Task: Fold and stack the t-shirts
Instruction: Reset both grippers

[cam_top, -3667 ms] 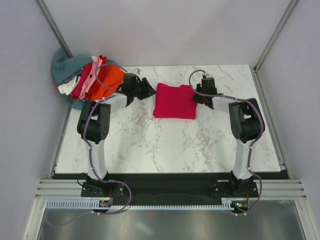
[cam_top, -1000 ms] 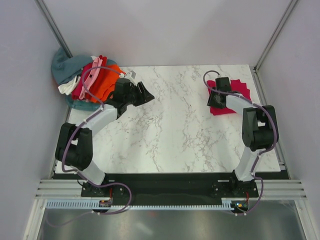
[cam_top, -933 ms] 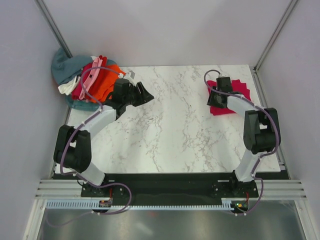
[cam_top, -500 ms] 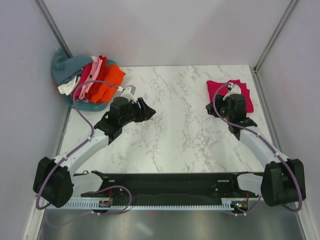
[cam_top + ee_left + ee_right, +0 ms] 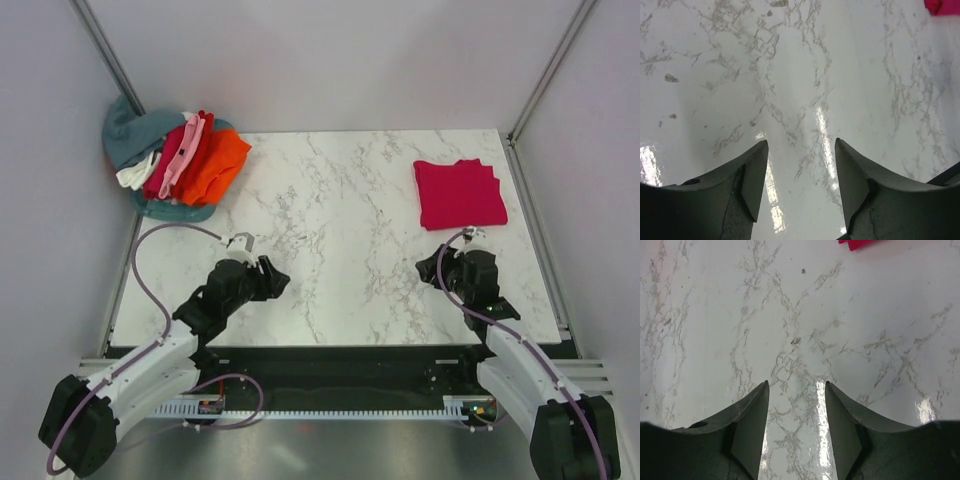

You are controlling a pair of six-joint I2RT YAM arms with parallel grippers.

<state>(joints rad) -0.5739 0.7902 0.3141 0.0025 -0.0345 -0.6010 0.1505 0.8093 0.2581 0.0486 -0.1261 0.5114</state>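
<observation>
A folded crimson-magenta t-shirt (image 5: 459,194) lies flat at the table's back right; a corner of it shows at the top of the left wrist view (image 5: 942,6) and of the right wrist view (image 5: 856,243). A pile of unfolded t-shirts (image 5: 185,160), orange, red, pink, white and teal-grey, sits at the back left corner. My left gripper (image 5: 275,278) is open and empty over the front left of the table (image 5: 340,230), far from the pile. My right gripper (image 5: 433,270) is open and empty near the front right, well short of the folded shirt.
The marble table top fills both wrist views (image 5: 800,75) (image 5: 800,315). Grey walls close in the left, back and right sides. A black rail (image 5: 340,362) runs along the near edge by the arm bases.
The right gripper carried the folded crimson shirt from the centre to the back right and let it go. Both arms then pulled back toward the near edge, away from shirt and pile.
</observation>
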